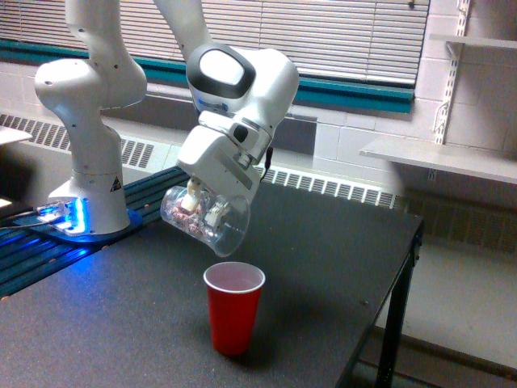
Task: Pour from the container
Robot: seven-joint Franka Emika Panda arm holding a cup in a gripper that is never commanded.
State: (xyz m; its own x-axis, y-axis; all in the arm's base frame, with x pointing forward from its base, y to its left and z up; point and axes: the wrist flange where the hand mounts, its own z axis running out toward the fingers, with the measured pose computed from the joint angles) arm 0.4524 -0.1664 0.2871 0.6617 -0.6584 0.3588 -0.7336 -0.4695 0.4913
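The container (212,220) is a clear plastic cup held in the air above the black table (323,242). It is tilted with its wide mouth pointing down toward the exterior view's right. Small pinkish-white pieces lie inside, toward its bottom. My gripper (202,202) is shut on the container, its fingers partly hidden behind the clear wall. Directly under the container's mouth a red cup (233,307) with a white inside stands upright on the table. A short gap separates the container's rim from the red cup's rim.
The arm's white base (89,186) stands at the exterior view's left with a blue light glowing at its foot. The table's edge (408,267) runs along the exterior view's right. A radiator and blinds line the wall behind.
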